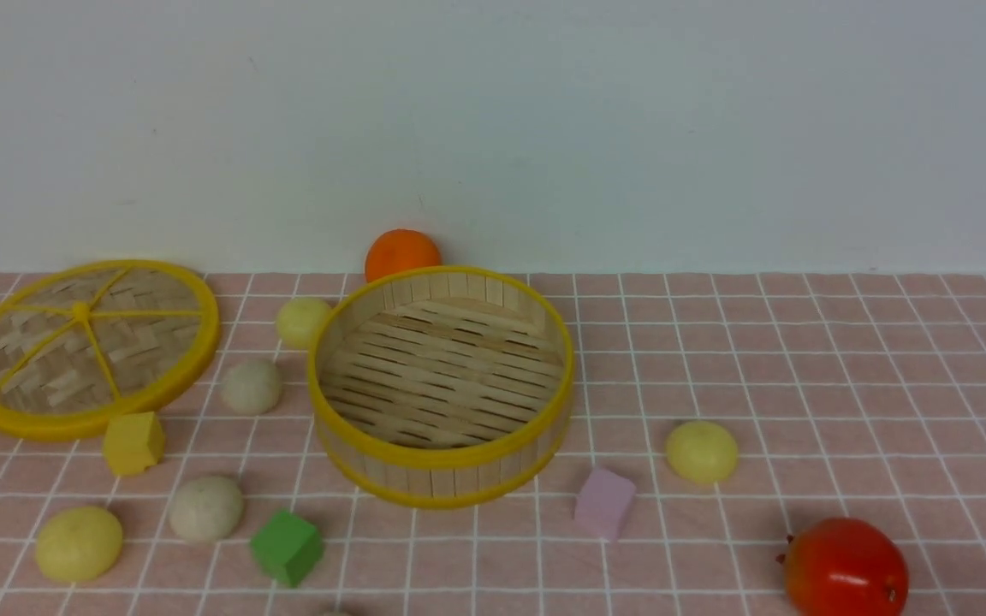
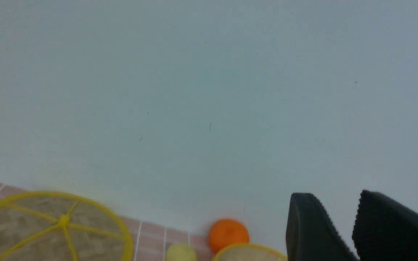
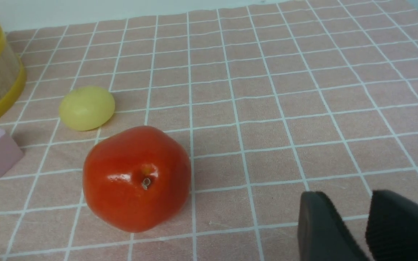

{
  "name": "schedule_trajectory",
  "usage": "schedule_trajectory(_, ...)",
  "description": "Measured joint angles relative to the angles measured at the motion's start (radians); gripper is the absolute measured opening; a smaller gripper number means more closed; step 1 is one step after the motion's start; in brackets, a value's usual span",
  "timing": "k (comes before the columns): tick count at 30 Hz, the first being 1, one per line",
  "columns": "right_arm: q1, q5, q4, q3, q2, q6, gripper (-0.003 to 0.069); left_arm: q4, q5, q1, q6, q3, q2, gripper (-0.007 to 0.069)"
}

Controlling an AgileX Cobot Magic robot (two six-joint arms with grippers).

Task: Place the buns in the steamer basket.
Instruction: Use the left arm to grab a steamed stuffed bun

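The steamer basket (image 1: 335, 342) stands empty mid-table. Three pale yellow buns lie on the cloth: one (image 1: 303, 321) behind the basket's left side, one (image 1: 79, 542) at the front left, one (image 1: 702, 451) to its right. Two off-white buns (image 1: 251, 386) (image 1: 205, 508) lie left of it. Neither gripper shows in the front view. My left gripper (image 2: 334, 197) is open a little, empty, raised and facing the wall. My right gripper (image 3: 345, 195) is open a little and empty, low over the cloth beside the red fruit (image 3: 136, 177), with a yellow bun (image 3: 86, 107) beyond it.
The flat lid (image 1: 82, 346) lies at the far left. An orange ball (image 1: 401, 253) sits behind the basket. Yellow (image 1: 133, 442), green (image 1: 288, 547) and lilac (image 1: 604, 503) cubes lie near the front. The red fruit (image 1: 844, 568) is at the front right.
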Motion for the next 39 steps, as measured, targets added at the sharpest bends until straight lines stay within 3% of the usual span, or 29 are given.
schedule_trajectory(1, 0.000, 0.000, 0.000, 0.000, 0.000, 0.000, 0.0239, 0.009, 0.155, 0.000, 0.004, -0.099, 0.052, 0.0241)
schedule_trajectory(2, 0.000, 0.000, 0.000, 0.000, 0.000, 0.000, 0.0239, 0.011, 0.177, 0.000, 0.004, -0.099, 0.060, 0.0241)
schedule_trajectory(4, 0.000, 0.000, 0.000, 0.000, 0.000, 0.000, 0.0239, 0.039, 0.384, 0.000, 0.016, -0.206, 0.138, 0.0241)
schedule_trajectory(7, 0.000, 0.000, 0.000, 0.000, 0.000, 0.000, 0.0239, 0.088, 0.512, 0.000, 0.020, -0.252, 0.249, 0.0241)
schedule_trajectory(15, 0.000, 0.000, 0.000, 0.000, 0.000, 0.000, 0.0239, 0.046, 0.481, 0.000, -0.031, -0.252, 0.536, 0.0241)
schedule_trajectory(22, 0.000, 0.000, 0.000, 0.000, 0.000, 0.000, 0.0239, 0.046, 0.569, 0.000, -0.113, -0.281, 0.851, 0.0241)
schedule_trajectory(31, 0.000, 0.000, 0.000, 0.000, 0.000, 0.000, 0.0239, 0.098, 0.602, 0.004, -0.112, -0.461, 1.198, 0.0241)
schedule_trajectory(39, 0.000, 0.000, 0.000, 0.000, 0.000, 0.000, 0.0239, 0.041, 0.646, 0.111, -0.050, -0.554, 1.347, 0.0241)
